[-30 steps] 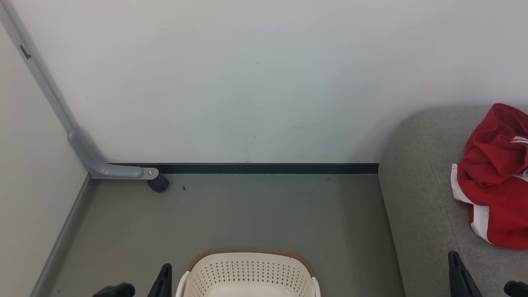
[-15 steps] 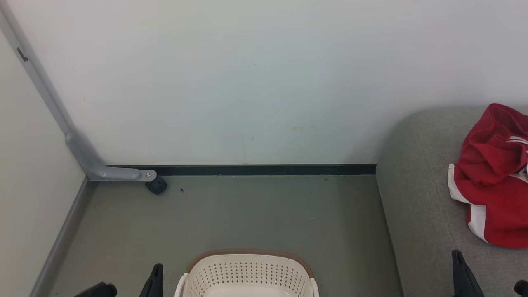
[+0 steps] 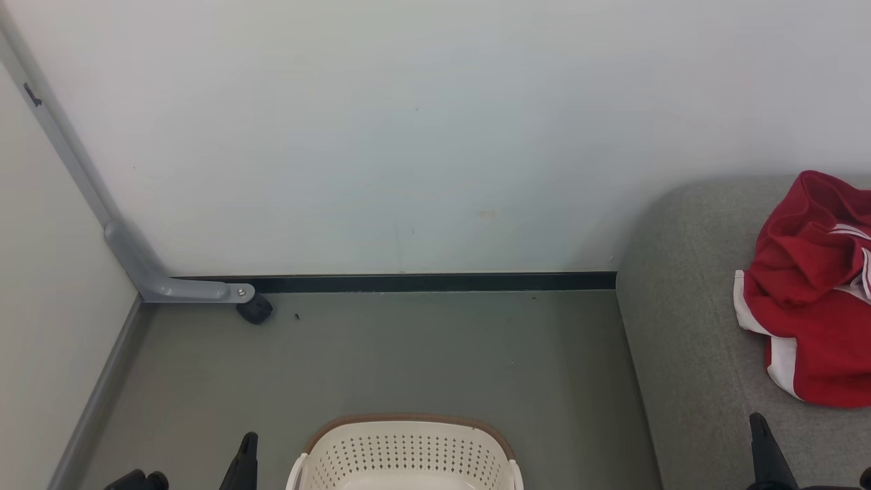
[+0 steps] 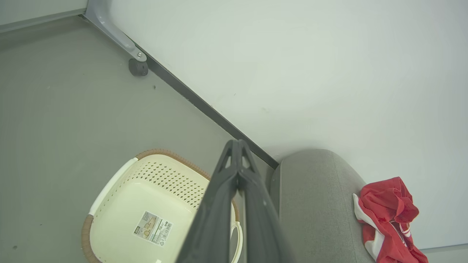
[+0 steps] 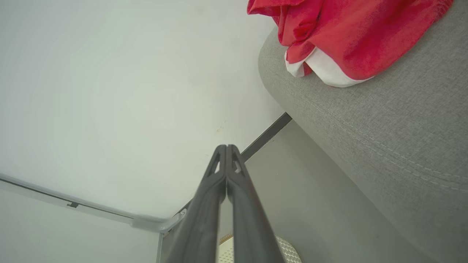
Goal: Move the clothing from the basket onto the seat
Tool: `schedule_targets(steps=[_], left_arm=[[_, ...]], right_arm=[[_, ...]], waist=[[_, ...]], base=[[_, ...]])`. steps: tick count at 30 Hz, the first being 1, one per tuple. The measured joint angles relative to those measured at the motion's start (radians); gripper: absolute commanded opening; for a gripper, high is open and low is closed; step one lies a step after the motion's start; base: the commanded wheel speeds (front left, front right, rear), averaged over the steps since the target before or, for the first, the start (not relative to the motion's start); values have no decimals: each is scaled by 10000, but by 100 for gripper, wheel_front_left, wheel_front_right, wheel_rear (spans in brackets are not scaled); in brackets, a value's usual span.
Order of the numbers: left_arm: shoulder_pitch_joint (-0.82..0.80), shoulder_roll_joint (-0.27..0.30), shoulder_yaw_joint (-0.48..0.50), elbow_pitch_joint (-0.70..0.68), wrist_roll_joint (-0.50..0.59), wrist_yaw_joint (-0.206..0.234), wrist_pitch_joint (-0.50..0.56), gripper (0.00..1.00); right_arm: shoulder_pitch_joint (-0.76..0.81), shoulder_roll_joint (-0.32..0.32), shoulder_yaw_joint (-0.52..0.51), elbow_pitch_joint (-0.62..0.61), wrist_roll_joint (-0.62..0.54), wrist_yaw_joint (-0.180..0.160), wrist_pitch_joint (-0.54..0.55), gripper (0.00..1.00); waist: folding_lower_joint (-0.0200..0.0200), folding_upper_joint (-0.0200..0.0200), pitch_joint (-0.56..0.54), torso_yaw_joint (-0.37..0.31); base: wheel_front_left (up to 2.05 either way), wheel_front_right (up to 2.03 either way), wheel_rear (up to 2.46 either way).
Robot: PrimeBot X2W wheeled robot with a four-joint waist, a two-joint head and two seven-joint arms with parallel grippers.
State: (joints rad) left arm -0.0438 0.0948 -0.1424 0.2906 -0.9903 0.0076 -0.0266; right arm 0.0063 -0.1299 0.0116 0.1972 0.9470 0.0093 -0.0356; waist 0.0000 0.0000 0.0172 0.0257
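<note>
Left gripper [image 4: 237, 146] and right gripper [image 5: 226, 148] point forward, fingers pressed together on nothing: the left just beside the basket [image 4: 172, 179] on the floor, the right over the seat's [image 3: 687, 340] near edge. The clothing [image 3: 810, 306] lies bunched on the seat, apart from both; a black caster [image 3: 255, 311] stands by the wall. The left wrist view shows the paper label [image 4: 153, 228] on the basket's bottom, the right wrist view the seat's stitched seam [image 5: 365, 136].

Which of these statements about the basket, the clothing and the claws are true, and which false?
1. The clothing lies on the seat. True.
2. The basket holds a red garment. False: only a paper label shows inside it.
3. The left claw is shut and empty. True.
4. The right claw grips the clothing. False: it is shut on nothing.
5. The basket stands on the seat. False: it stands on the floor beside it.
</note>
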Motion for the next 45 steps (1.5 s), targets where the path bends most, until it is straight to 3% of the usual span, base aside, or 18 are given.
schedule_targets(steps=[45], left_arm=[[-230, -451, 2082, 75, -5524, -1183, 1273, 0]], right_arm=[[-803, 805, -1350, 972, 5931, 974, 1354, 0]], waist=[[0, 0, -144, -239]], base=[[0, 0, 0]])
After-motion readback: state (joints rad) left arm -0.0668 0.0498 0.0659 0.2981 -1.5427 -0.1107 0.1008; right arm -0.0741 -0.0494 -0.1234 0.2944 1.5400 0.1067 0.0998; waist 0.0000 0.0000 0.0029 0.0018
